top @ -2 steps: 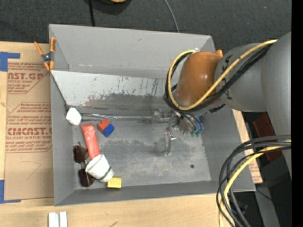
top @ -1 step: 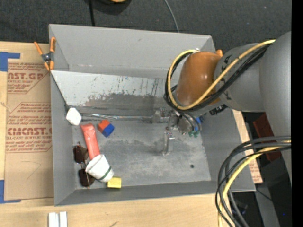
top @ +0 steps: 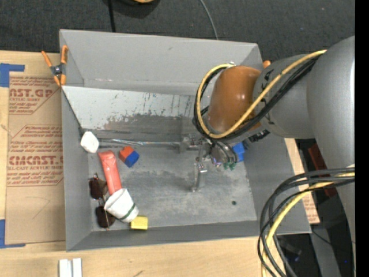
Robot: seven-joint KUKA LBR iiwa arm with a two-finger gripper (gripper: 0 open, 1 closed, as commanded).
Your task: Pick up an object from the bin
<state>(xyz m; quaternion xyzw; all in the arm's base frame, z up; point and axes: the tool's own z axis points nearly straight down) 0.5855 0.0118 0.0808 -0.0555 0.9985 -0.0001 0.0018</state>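
My gripper (top: 194, 161) hangs low over the bare bin floor right of centre, under the orange cover. Its two fingers stand apart, open, with nothing between them; one fingertip (top: 198, 180) is close to the floor. The nearest loose thing is a blue object just right of the gripper; a small blue and orange block (top: 128, 156) is well to the left. Beside it a salmon-pink tube with a white cup at one end lies lengthwise near the left wall.
A small white lump (top: 89, 142) sits at the left wall. Dark brown sunglasses (top: 98, 202) and a yellow block (top: 139, 223) lie in the front left corner. The arm and its cables cover the bin's right side.
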